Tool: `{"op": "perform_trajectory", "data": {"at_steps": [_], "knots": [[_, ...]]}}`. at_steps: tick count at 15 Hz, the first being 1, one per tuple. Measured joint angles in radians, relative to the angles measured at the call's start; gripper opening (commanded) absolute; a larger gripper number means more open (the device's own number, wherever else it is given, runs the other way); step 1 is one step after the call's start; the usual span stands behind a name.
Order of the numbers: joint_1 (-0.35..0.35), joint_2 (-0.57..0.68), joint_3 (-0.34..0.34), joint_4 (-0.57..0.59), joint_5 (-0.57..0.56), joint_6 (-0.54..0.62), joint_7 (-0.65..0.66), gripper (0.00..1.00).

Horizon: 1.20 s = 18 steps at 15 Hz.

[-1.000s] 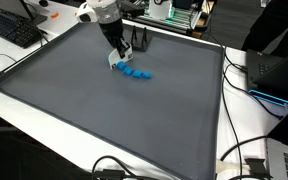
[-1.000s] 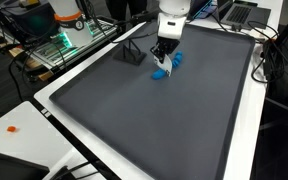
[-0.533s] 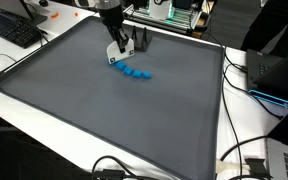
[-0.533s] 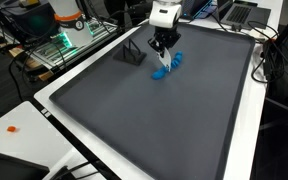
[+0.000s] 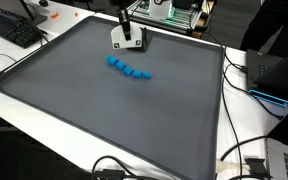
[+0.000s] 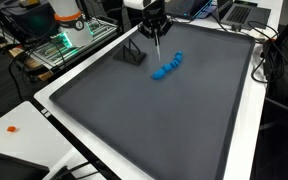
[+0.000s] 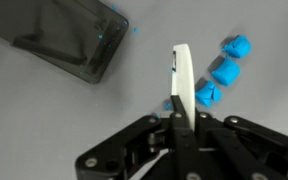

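My gripper (image 7: 184, 112) is shut on a thin white blade (image 7: 183, 78) that points away from the jaws. In both exterior views the gripper (image 5: 122, 20) (image 6: 155, 24) hangs high over the back of the grey mat, and the blade (image 6: 161, 52) points down from it. A short row of small blue blocks (image 5: 130, 69) (image 6: 168, 68) (image 7: 224, 68) lies on the mat just beyond the blade's tip, not touching it. A dark box-like stand (image 5: 133, 39) (image 6: 132, 52) (image 7: 59, 40) sits beside the gripper.
The grey mat (image 5: 104, 120) (image 6: 154, 130) has a raised rim on a white table. A keyboard (image 5: 12, 28) lies outside it, cables (image 5: 246, 160) run along one edge, and equipment racks (image 6: 69, 35) stand beyond the far rim.
The gripper has risen and drawn back from the blue blocks toward the far edge, carrying the white blade with it. The blocks stayed put.
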Motion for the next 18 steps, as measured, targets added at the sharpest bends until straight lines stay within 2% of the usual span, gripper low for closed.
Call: {"op": "perform_trajectory", "data": {"at_steps": [3,6,11,18], "knots": [[-0.002,-0.074,0.002,-0.09,0.025,0.004,0.114,0.01],[-0.01,-0.133,0.008,-0.168,0.065,0.005,0.166,0.01],[-0.023,-0.174,0.014,-0.256,0.137,0.024,0.172,0.01],[-0.022,-0.17,0.035,-0.334,0.233,0.148,0.163,0.01]]}}
